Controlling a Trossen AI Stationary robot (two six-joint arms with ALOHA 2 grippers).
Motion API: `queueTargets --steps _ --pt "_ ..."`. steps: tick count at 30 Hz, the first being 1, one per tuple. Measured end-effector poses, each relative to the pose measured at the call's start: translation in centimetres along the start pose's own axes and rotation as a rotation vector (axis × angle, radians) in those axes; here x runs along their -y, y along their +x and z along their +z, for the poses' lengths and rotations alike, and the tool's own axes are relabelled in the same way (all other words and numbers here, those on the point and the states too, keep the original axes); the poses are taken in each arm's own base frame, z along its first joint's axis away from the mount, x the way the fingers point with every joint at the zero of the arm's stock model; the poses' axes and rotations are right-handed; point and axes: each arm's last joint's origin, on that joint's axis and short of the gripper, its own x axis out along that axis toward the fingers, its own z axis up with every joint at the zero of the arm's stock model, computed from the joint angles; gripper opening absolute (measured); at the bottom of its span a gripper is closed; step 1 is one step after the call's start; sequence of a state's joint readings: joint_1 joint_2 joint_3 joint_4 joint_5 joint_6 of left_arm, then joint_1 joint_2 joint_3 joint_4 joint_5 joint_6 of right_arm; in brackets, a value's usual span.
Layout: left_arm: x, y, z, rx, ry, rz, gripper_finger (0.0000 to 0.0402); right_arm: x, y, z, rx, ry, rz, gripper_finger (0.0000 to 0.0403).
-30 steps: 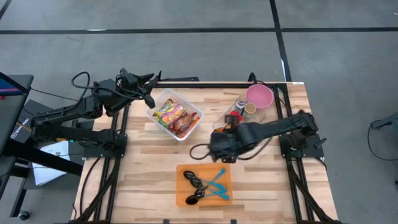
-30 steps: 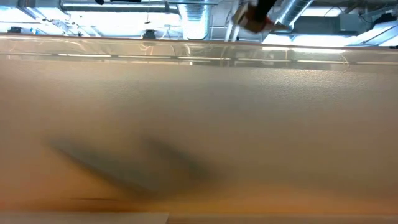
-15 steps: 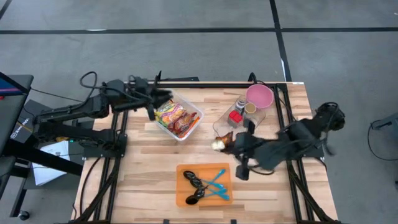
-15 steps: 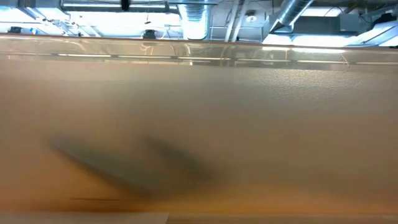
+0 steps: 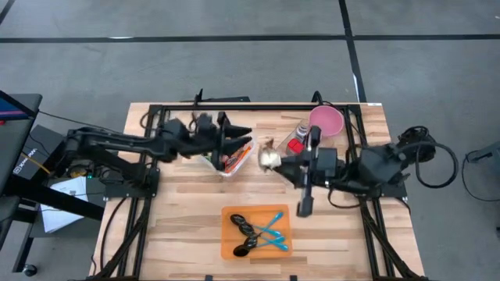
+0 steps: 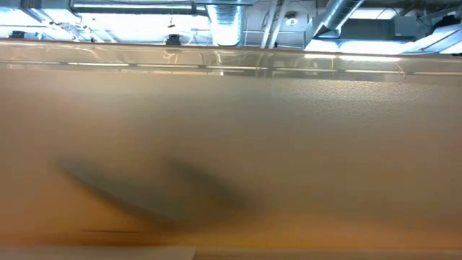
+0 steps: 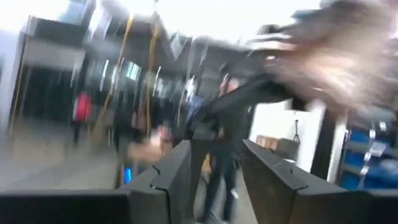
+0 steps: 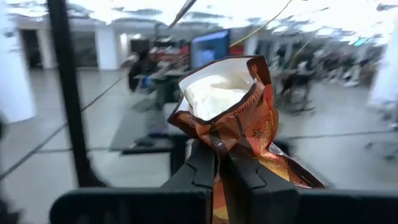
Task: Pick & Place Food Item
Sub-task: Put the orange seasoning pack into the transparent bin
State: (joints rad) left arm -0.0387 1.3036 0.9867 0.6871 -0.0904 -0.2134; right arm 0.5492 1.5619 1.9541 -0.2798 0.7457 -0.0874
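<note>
High view: the right end effector [image 5: 275,160] is carrying a snack packet [image 5: 268,158] above the bench [image 5: 180,211], just beside the clear container [image 5: 244,152] of packets; the left end effector [image 5: 238,140] is reaching over that container, its opening not discernible here.

Low view: showing nothing useful.

Left wrist view: fingers [image 7: 177,177] are standing apart, empty.

Right wrist view: the end effector is clenching the packet's edge.

Judgement: transport step under way; handing the packet over to the left end effector is next.

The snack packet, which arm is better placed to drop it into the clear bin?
Left, most likely, once it has been handed the packet. The right gripper is shut on the snack packet and holds it beside the clear bin. The left gripper hangs over that bin with nothing in it.
</note>
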Motion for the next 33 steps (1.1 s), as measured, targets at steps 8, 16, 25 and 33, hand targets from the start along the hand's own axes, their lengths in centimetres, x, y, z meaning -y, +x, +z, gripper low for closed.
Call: queueTargets --steps 8,16,25,33 --pt "4.2 -0.4 0.3 0.215 0.382 0.139 0.0176 2.5 2.0 -0.2 0.006 -0.041 -0.191 0.0004" --pt "5.2 0.0 3.6 0.247 0.295 0.261 0.0191 4.1 4.1 -3.4 -0.21 -0.198 -0.206 0.0004" --pt "3.8 1.5 5.3 0.068 0.034 0.313 0.0191 4.9 5.8 -7.4 -0.462 -0.413 -0.231 0.0004" --pt "3.2 1.0 4.4 -0.044 -0.045 0.386 0.0191 5.8 6.0 -7.8 -0.508 -0.47 -0.295 0.0004"
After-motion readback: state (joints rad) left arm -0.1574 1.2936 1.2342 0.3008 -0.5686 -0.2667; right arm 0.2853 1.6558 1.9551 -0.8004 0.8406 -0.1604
